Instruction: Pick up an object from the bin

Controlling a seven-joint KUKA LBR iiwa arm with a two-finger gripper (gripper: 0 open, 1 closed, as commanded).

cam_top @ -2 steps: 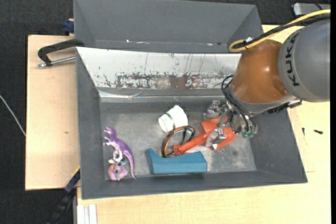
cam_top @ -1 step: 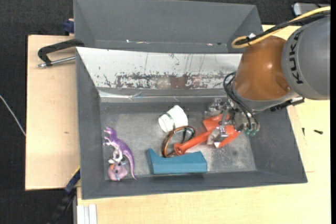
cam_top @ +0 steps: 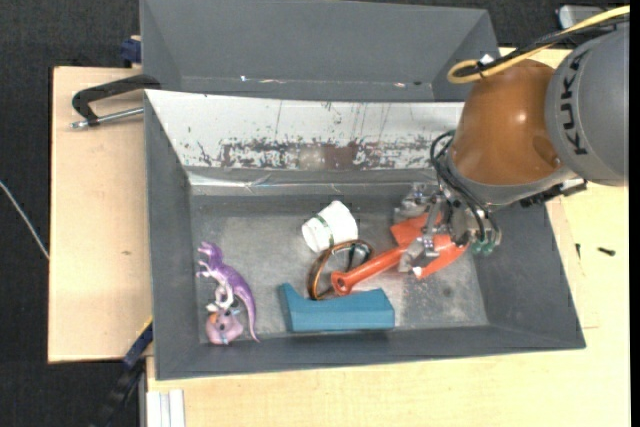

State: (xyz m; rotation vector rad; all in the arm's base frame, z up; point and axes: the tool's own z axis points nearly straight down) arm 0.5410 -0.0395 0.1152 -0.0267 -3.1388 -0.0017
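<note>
My gripper (cam_top: 437, 227) is low in the right part of the bin, below the arm's wrist. It sits right on the wide end of an orange long-handled tool (cam_top: 385, 263) that lies slantwise across the bin floor. The tool's narrow end points down-left and passes over a brown ring (cam_top: 322, 267). A white crumpled cup-like thing (cam_top: 330, 224) lies just left of the gripper, near the bin's middle.
A blue flat block (cam_top: 337, 309) lies along the front wall, below the ring. A purple toy dinosaur (cam_top: 226, 299) lies in the front left corner. The arm with its orange dome covers the bin's right rim.
</note>
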